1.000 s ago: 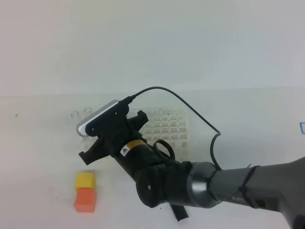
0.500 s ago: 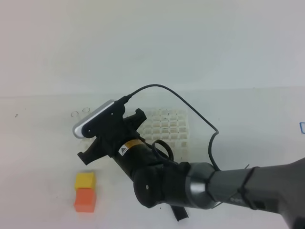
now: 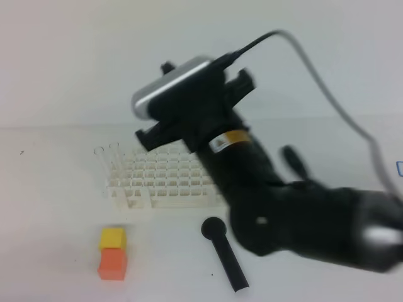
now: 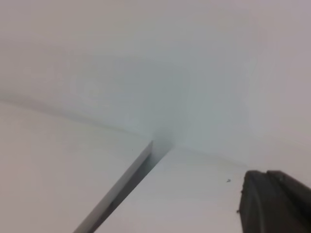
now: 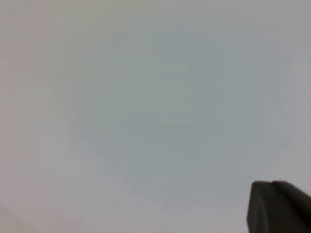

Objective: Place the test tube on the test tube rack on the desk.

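Observation:
The white lattice test tube rack [image 3: 165, 179] stands on the white desk [image 3: 44, 207]. At its left end a see-through test tube [image 3: 116, 158] stands upright, with a second tube beside it. My right gripper [image 3: 147, 136] hangs blurred above the rack's middle, apart from it, jaws open with nothing between them. In the right wrist view only a dark fingertip [image 5: 277, 206] shows against blank white. The left wrist view shows a dark fingertip [image 4: 274, 199] over the desk; the left gripper is outside the high view.
A black round-headed scoop [image 3: 224, 253] lies in front of the rack. A yellow block [image 3: 113, 238] and an orange block [image 3: 113, 263] sit together at the front left. The right arm's dark bulk [image 3: 296, 214] fills the right half of the high view.
My right arm has swung up and to the right, away from the rack's left end, uncovering the rack and scoop. The tubes stay in the rack.

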